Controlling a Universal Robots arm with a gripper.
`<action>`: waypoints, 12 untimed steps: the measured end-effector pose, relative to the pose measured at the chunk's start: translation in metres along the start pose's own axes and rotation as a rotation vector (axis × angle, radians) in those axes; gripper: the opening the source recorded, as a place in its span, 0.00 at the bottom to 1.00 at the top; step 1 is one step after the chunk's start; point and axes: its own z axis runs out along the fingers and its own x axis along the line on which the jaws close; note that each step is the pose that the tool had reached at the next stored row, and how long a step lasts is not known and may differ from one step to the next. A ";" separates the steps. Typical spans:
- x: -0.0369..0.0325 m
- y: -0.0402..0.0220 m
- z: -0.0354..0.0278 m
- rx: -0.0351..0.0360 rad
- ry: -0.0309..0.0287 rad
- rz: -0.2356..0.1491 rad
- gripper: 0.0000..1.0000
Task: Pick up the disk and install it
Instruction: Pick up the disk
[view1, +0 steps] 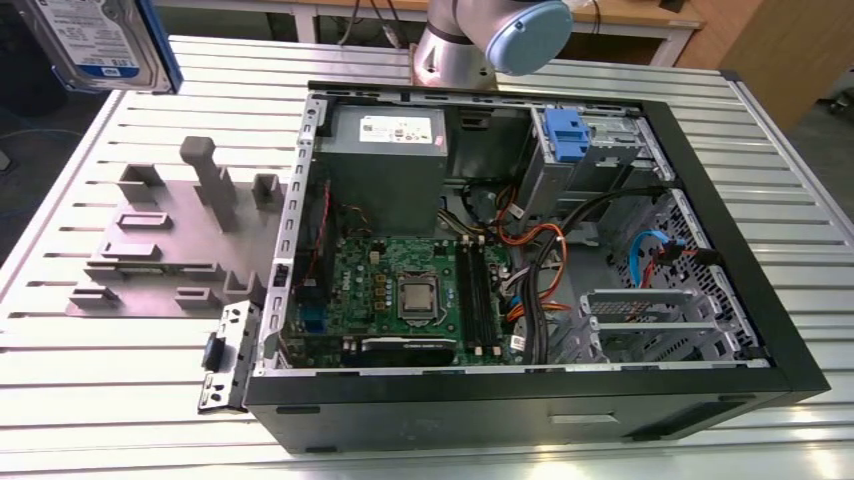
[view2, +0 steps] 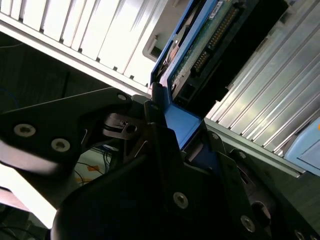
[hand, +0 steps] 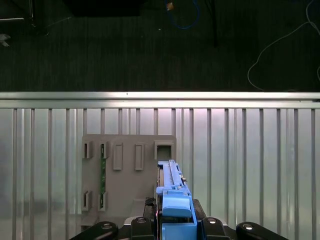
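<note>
Ribbed metal table (view1: 80, 400) fills the scene, with dark floor beyond its far edge. At ten o'clock in the exterior view the disk (view1: 94, 40) hangs clear of the table, label face outward, well apart from everything below it. My gripper (hand: 172, 227) is clenched on it: in both wrist views the fingers (view2: 165, 150) press against the blue rail (hand: 175, 207) at one end, and the drive body stands out edge-on beyond them.

At nine o'clock, below the disk, sits the grey fixture (view1: 160, 240), its slots and posts bare but for a thin green circuit board in one pair of slots. From the centre round to three o'clock lies the open computer case (view1: 534, 400), side panel off. Inside it the power supply (view1: 384, 160) is at twelve o'clock, and a blue latch piece (view1: 566, 135) stands in the drive bay at about one o'clock. My arm (view1: 487, 40) rises behind the case at twelve.

I judge the disk stiff and dense for its size, so it will not flex in the grip, though its weight hangs well out from my fingers. The second wrist view shows a bare circuit board (view2: 192, 52) and connector pins (view2: 216, 35) on it, which I take to be fragile. The plastic rails and plain metal sides look like the safe places to hold; the smooth casing may slip under a light squeeze.
</note>
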 end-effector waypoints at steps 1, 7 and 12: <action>0.0000 0.0000 -0.0005 0.0000 0.0000 0.000 0.36; -0.0001 0.0000 -0.0044 0.0000 0.0000 0.000 0.36; -0.0001 0.0000 -0.0082 0.0000 0.0000 0.000 0.36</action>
